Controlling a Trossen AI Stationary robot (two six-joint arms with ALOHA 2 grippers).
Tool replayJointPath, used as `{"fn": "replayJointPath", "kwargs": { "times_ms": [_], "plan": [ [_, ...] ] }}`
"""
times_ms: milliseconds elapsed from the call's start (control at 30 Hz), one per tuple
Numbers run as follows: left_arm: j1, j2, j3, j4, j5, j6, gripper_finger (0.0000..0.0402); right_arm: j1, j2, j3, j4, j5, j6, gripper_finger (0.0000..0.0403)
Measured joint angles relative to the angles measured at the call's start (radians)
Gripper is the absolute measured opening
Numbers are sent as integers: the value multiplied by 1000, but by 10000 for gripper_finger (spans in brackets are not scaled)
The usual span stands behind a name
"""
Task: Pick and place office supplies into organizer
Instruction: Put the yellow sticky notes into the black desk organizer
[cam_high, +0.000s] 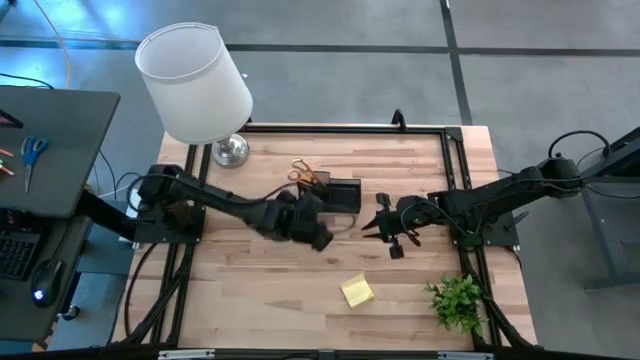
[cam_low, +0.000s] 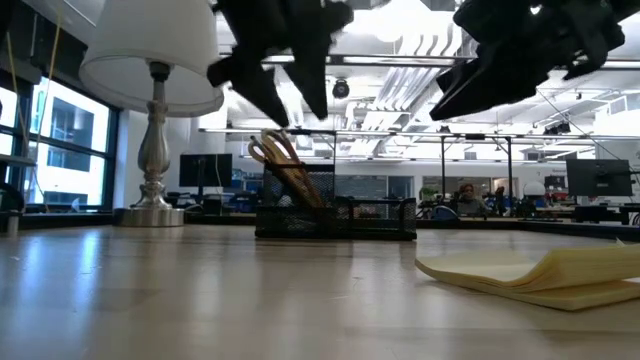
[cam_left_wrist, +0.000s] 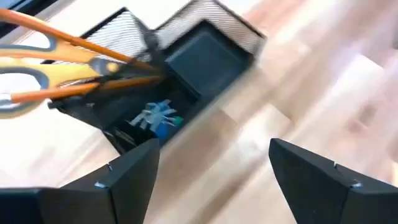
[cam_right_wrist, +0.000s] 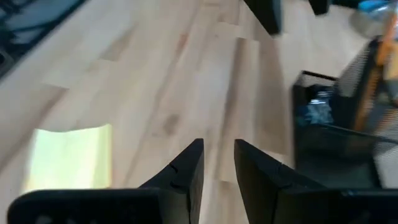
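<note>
**Organizer stands near table's far edge as both arms hover**

Organizer (cam_high: 343, 194), a black wire-mesh box with two compartments, stands on the pale wood-plank table (cam_high: 280, 290), a little in from the far rail. Yellow-handled scissors (cam_high: 303, 172) and orange pencils (cam_left_wrist: 74, 43) lean out of its compartment nearer the lamp (cam_high: 195, 85), their handles tilting toward the lamp's chrome base. A small blue item (cam_left_wrist: 160, 118) lies on that compartment's floor; the other compartment shows only its dark bottom.

The left gripper (cam_high: 318, 236) hangs above the table just in front of the organizer, its two dark wedge-shaped fingers (cam_left_wrist: 124, 180) spread wide with nothing between them. The right gripper (cam_high: 383, 226) hovers beside the organizer on the side away from the lamp, its jaws drawn close, a narrow gap remaining, nothing seen in it.

A yellow sticky-note pad (cam_high: 357, 291) lies flat well in front of the organizer, its top sheets curling, with bare planks all round. A small green plant (cam_high: 460, 300) sits at the table's near corner, beyond the pad.
</note>
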Motion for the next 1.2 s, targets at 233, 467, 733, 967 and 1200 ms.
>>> {"fn": "replayJointPath", "kwargs": {
  "times_ms": [233, 467, 733, 967, 1200],
  "plan": [
    [-169, -5, -1, 3, -60, 6, 277, 11, 68, 0, 50, -97, 121, 83],
    [-329, -4, -96, 135, -239, -50, 268, 45, 239, 0, 153, -163, 165, 83],
    [-382, -4, -307, 617, -106, 184, 255, 47, 362, 0, 231, -253, 318, 102],
    [-365, -5, -481, 1001, 25, 407, 243, 89, 410, 0, 310, -278, 399, 145],
    [-366, -11, -616, 1222, 66, 476, 233, 159, 472, 0, 345, -198, 481, 165]
  ]
}}
